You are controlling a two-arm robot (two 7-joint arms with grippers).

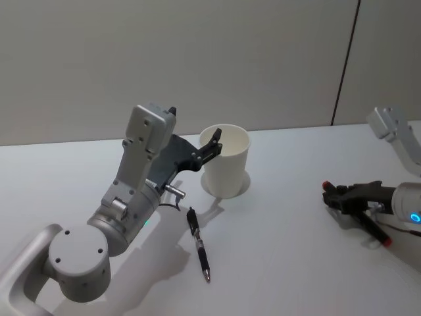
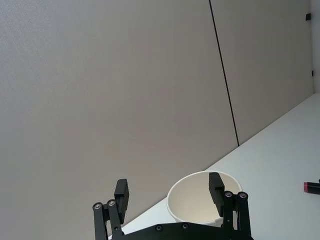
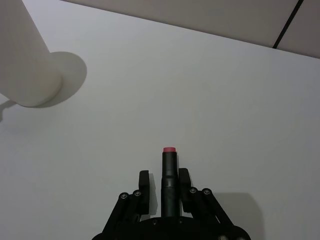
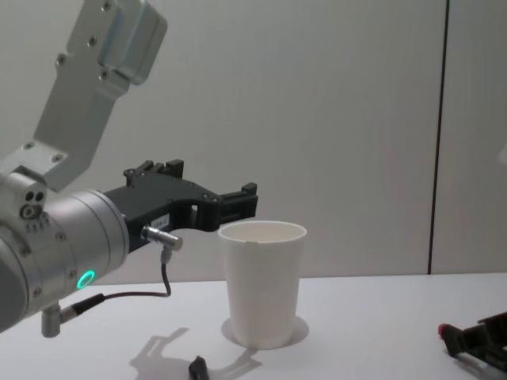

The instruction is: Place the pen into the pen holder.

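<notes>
The pen holder, a white paper cup, stands upright at the table's middle back. A black pen lies flat on the table in front of it. My left gripper hovers open and empty at the cup's rim, on its left side. Far to the right, my right gripper rests low over the table, closing on a second black pen with a red end.
The white table stretches between the cup and the right gripper. A grey wall runs close behind the table's far edge. A cable hangs from the left wrist above the lying pen.
</notes>
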